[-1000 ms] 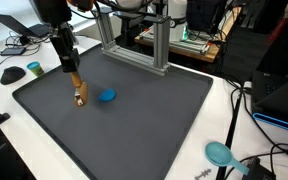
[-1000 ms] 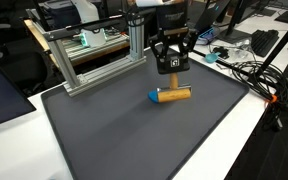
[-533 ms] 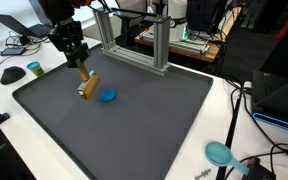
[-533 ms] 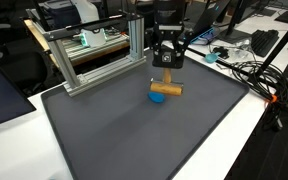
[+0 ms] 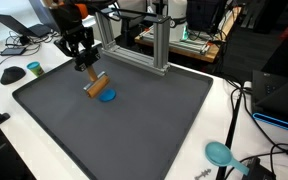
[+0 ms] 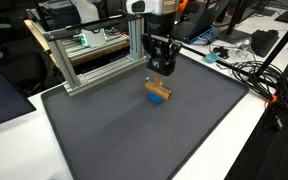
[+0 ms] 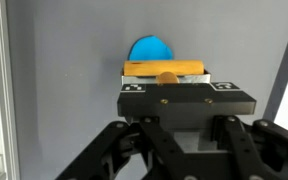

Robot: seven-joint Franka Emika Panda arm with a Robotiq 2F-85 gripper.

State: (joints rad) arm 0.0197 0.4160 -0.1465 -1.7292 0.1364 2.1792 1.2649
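Wrist view: end effector [image 7: 170,88] grips a wooden handle [image 7: 149,68].

Wrist view: the tan wooden block [image 7: 164,69] clamped in my black gripper [image 7: 174,95] covers the lower half of the blue round disc [image 7: 151,47]. The gripper's own body hides its fingertips from me. In an exterior view the disc [image 6: 158,99] shows only as a sliver beneath the block [image 6: 158,87]. The dark grey mat [image 5: 134,130] runs off the bottom edge. The teal round object [image 5: 219,153] beside it is a scoop with a handle.
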